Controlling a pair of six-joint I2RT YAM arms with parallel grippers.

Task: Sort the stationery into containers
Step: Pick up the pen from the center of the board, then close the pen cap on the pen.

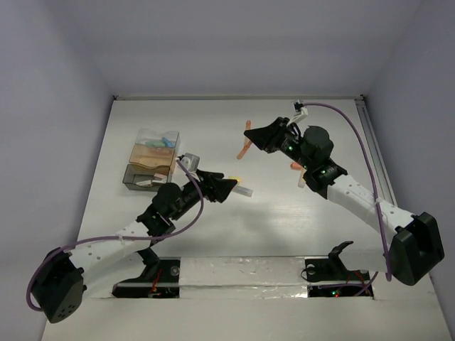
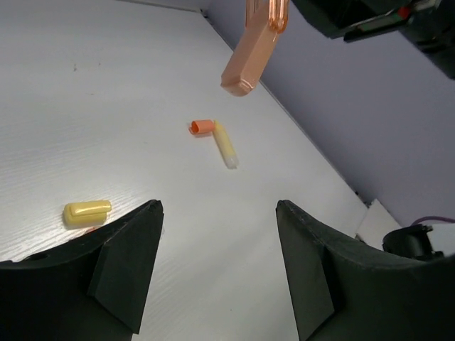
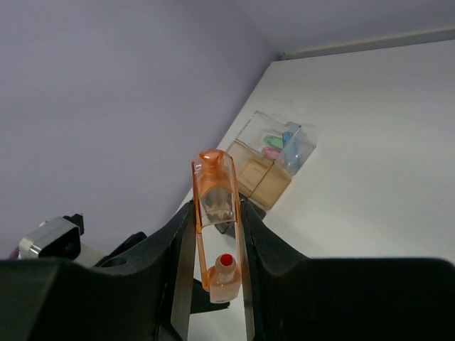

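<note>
- White tabletop (image 1: 284,227) between pale lilac walls; the container (image 1: 153,158) stands on its far left part, well apart from the working ends of both arms.
- We judge that the step in hand is the carrying of one piece. The right end effector (image 3: 215,209) is closed on the orange highlighter (image 3: 212,174) and holds it in the air above the middle of the tabletop.
- The orange highlighter is of clear orange plastic with flat sides. One end is rounded, and near the other end a small red part shows through. The fingers press on its two long sides.
- The left end effector (image 2: 217,213) stands partly open and has hold of nothing. It hovers well above the tabletop and points toward the right arm.
- Two pieces lie loose before it: a yellow cap (image 2: 87,212) near its left finger, and farther away a pale yellow piece with an orange cap (image 2: 222,142). We judge that both are not yet sorted.
- In the right wrist view, green, pink and blue pieces already lie in the clear compartment of the container, with tan compartments beside it. Which compartment is meant for orange we cannot tell.
- For the next move, we think the right arm must bring the highlighter to the open left end effector, which is to take it over. The left arm lies between, so the path must lead to its fingers.
</note>
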